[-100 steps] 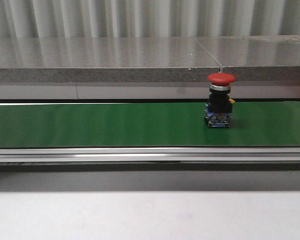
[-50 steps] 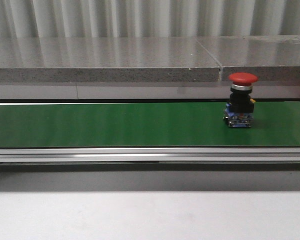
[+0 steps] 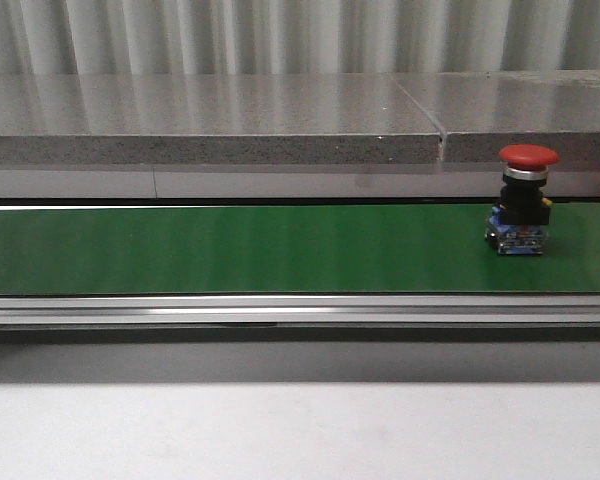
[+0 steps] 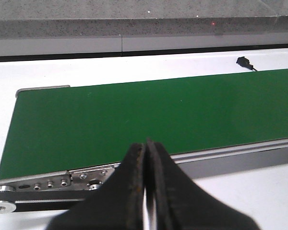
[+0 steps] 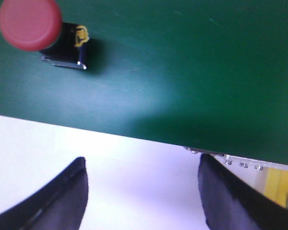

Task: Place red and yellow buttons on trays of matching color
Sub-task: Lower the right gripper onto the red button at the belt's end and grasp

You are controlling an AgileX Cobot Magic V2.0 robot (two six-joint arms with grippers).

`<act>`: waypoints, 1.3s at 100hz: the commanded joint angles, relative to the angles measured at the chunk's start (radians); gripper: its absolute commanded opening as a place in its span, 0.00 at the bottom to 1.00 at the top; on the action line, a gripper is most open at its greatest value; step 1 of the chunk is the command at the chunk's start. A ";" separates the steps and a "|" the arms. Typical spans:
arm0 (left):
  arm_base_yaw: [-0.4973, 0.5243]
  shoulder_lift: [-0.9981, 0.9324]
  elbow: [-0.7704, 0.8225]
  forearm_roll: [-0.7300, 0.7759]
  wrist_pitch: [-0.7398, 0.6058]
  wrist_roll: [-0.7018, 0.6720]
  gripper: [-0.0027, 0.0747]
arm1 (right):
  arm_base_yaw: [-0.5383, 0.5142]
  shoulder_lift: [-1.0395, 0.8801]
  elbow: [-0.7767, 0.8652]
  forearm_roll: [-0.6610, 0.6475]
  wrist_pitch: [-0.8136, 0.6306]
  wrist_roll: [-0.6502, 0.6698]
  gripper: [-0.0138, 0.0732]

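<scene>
Toward the right end of the green belt (image 3: 280, 248), a red button (image 3: 521, 200) is standing upright (red mushroom cap, black body, blue base). Above the belt's near edge the right tool (image 5: 143, 191) is hanging wide open, holding nothing. The left tool (image 4: 146, 191) is showing its fingers pressed together, empty.

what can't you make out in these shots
- Trays: neither clearly in view; only a yellow patch, cut off by the right wrist view's edge.
- Yellow button: in no view.
- Red button: its yellow label is too small and blurred to read.
- Right gripper: lower parts of the fingers cut off by the frame edge.
- Both arms: outside the front view.
</scene>
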 commanded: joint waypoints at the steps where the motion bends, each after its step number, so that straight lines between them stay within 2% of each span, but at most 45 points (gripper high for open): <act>1: -0.007 0.005 -0.027 -0.012 -0.071 -0.006 0.01 | 0.011 -0.014 -0.031 0.003 -0.042 -0.017 0.72; 31: -0.007 0.005 -0.027 -0.012 -0.071 -0.006 0.01 | 0.013 0.065 -0.031 0.071 -0.124 -0.078 0.73; 53: -0.007 0.005 -0.027 -0.012 -0.071 -0.006 0.01 | 0.013 0.141 -0.065 0.107 -0.158 -0.121 0.82; 98: -0.007 0.005 -0.027 -0.012 -0.071 -0.006 0.01 | 0.013 0.305 -0.173 0.109 -0.254 -0.139 0.81; 108: -0.007 0.005 -0.027 -0.012 -0.071 -0.006 0.01 | 0.013 0.335 -0.180 0.109 -0.250 -0.139 0.72; 120: -0.007 0.005 -0.027 -0.012 -0.071 -0.006 0.01 | 0.011 0.347 -0.181 0.108 -0.240 -0.139 0.45; 130: -0.007 0.005 -0.027 -0.012 -0.071 -0.006 0.01 | 0.002 0.346 -0.201 0.102 -0.212 -0.139 0.30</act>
